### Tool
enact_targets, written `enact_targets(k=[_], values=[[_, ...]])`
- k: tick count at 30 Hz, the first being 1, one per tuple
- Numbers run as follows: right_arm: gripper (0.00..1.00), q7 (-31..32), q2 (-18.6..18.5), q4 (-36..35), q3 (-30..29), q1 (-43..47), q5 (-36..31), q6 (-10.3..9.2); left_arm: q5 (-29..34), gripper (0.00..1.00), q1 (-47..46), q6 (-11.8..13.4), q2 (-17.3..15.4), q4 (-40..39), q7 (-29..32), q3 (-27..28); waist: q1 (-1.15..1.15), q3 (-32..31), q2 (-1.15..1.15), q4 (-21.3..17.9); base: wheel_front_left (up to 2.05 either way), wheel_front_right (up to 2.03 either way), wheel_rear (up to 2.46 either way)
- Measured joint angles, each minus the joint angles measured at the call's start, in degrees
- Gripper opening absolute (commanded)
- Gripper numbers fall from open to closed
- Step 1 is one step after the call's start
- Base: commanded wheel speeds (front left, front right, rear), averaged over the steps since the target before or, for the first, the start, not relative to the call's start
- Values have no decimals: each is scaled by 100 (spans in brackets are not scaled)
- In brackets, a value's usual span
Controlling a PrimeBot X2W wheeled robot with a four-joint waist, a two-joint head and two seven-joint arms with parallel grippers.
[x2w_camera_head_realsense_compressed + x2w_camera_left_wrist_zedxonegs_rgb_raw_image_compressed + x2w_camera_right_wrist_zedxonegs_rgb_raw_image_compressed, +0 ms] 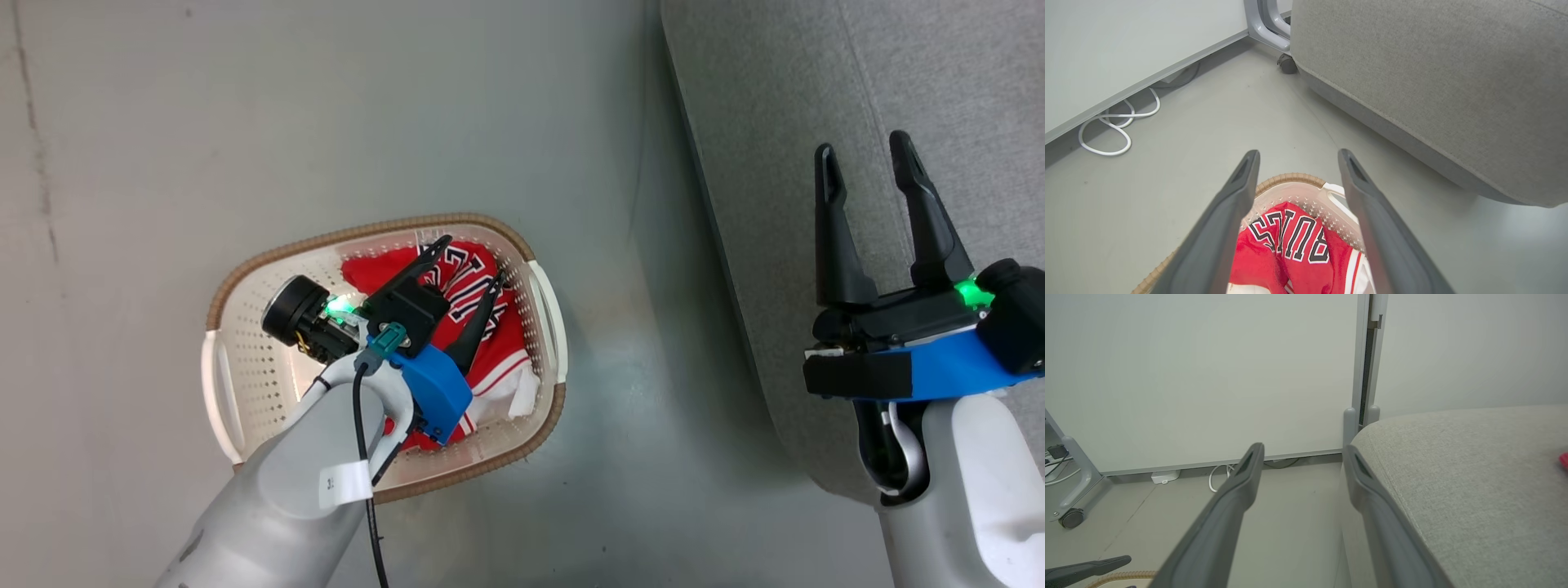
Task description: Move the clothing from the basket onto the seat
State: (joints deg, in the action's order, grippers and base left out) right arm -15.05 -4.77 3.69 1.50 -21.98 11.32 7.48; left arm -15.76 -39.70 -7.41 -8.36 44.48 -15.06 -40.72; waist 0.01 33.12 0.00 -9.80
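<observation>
Left pincer [472,260] spread above red clothing [510,347] in basket [253,367]; right pincer [863,147] spread. A shallow pinch could drop fabric on the floor [326,122].

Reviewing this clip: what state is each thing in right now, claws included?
clothing: crumpled inside the basket, lettering facing up.
basket: upright on the floor.
seat: stands beside the basket, not touching it.
left claw: open, above the clothing, gripping nothing.
right claw: open, empty, over the seat's edge.
</observation>
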Motion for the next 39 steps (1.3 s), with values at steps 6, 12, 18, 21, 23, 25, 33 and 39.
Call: enact_targets(k=[6, 12, 18, 21, 23, 25, 33, 39], values=[[100, 0, -4, -73, -4, -166, 2, 1, -226, 100, -337, 0, -34, 576, 0, -519, 0, 411, 0, -70, 0, 0, 0], [100, 0, -8, -126, -5, -320, 19, 1, -498, 100, -643, 0, -19, 1158, 0, -1098, 0, 789, 0, -90, 0, 0, 0], [100, 0, -11, -200, 5, -484, 19, 1, -828, 100, -922, -1, 15, 1646, 0, -1548, 0, 1162, 0, -93, 0, 0, 0], [100, 0, -26, -234, 3, -527, 18, 1, -1037, 100, -1003, 0, 68, 1860, 5, -1764, -1, 1338, 0, -90, 0, 0, 0], [100, 0, -42, -252, -4, -589, 16, 1, -1214, 100, -1055, -1, 115, 1965, 91, -1892, 0, 1449, 0, -87, 0, 0, 0], [100, 0, -59, -282, -21, -622, 15, 1, -1434, 100, -1108, -1, 127, 2043, 287, -2014, -1, 1556, 0, -80, 0, 0, 0], [100, 0, -102, -363, -56, -748, -10, 1, -1987, 100, -1364, -1, 45, 2140, 742, -2547, -1, 1949, 0, -42, 0, 0, 0], [100, 0, -119, -421, -77, -848, -11, 1, -2260, 100, -1589, -1, 19, 2190, 784, -2839, -1, 2218, 0, -36, 0, 0, 0]])
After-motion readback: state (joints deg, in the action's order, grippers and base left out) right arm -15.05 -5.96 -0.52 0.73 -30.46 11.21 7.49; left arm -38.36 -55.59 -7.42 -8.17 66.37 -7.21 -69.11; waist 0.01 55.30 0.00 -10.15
